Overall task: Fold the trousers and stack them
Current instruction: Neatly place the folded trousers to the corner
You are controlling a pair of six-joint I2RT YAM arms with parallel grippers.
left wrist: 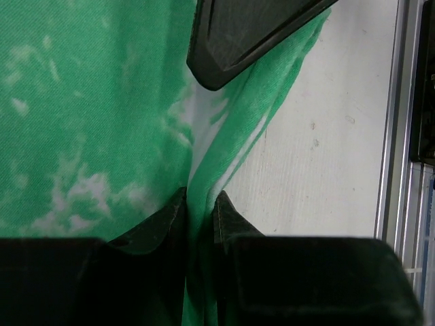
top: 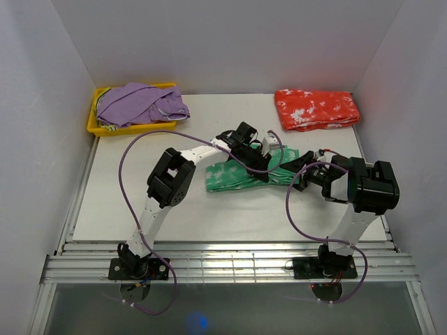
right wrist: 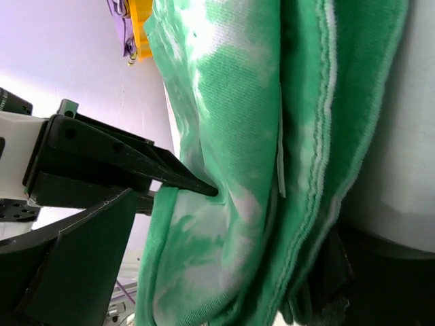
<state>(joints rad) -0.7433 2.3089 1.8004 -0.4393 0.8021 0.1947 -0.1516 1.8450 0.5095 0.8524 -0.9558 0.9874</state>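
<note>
The green trousers [top: 241,176] with white tie-dye blotches lie partly folded at the table's middle. My left gripper [top: 260,152] is over their far right part and is shut on a raised fold of the green cloth [left wrist: 102,102], pinched between its fingertips [left wrist: 224,210]. My right gripper [top: 302,179] is at the trousers' right end, closed around a thick bunch of green cloth [right wrist: 238,88]. Its finger shows in the left wrist view [left wrist: 245,34]. The red-orange trousers [top: 318,109] lie folded at the back right corner.
A yellow bin [top: 93,124] at the back left holds a plain purple garment [top: 140,103]. White walls close in the table on three sides. A slatted metal rail [top: 230,262] runs along the near edge by the arm bases.
</note>
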